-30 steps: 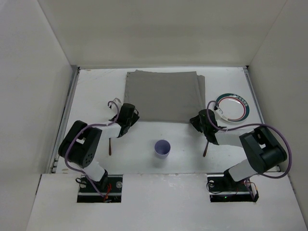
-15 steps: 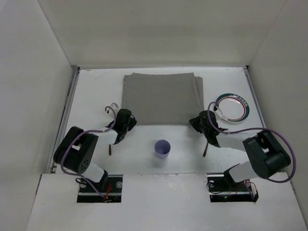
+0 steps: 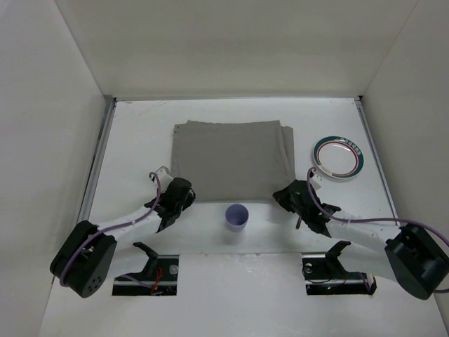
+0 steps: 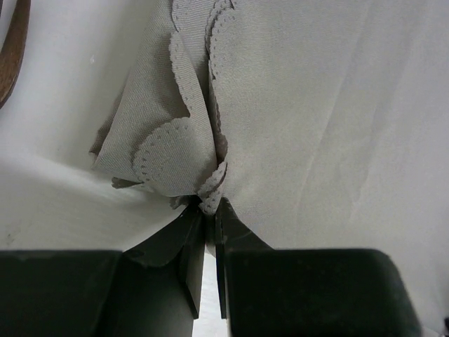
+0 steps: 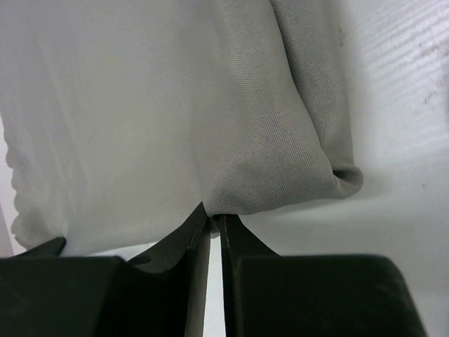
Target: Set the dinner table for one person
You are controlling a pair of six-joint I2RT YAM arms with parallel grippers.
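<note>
- Both arms had drawn back towards their bases since a second before, stretching out low and dragging the grey rectangular cloth mat (image 3: 231, 158) nearer across the large matte white tabletop (image 3: 137, 133).
- On the mat's scallop-edged near-left corner the left claw (image 4: 209, 210) was clenched, with the fabric bunched in folds just ahead of its tips.
- On the near-right corner the right claw (image 5: 212, 219) was likewise clenched, a folded layer of cloth bulging just ahead of it and to its right.
- Between the two claws the small lilac cup (image 3: 236, 217) stood upright, apart from both, just beside the mat's near edge.
- Beyond the right claw and to its right lay the round white plate with a green-and-red ringed rim (image 3: 338, 157), off the mat.
- Ahead of the left claw and to its left, a brown curved piece (image 4: 12, 56) lay on the tabletop; what it was could not be told.
</note>
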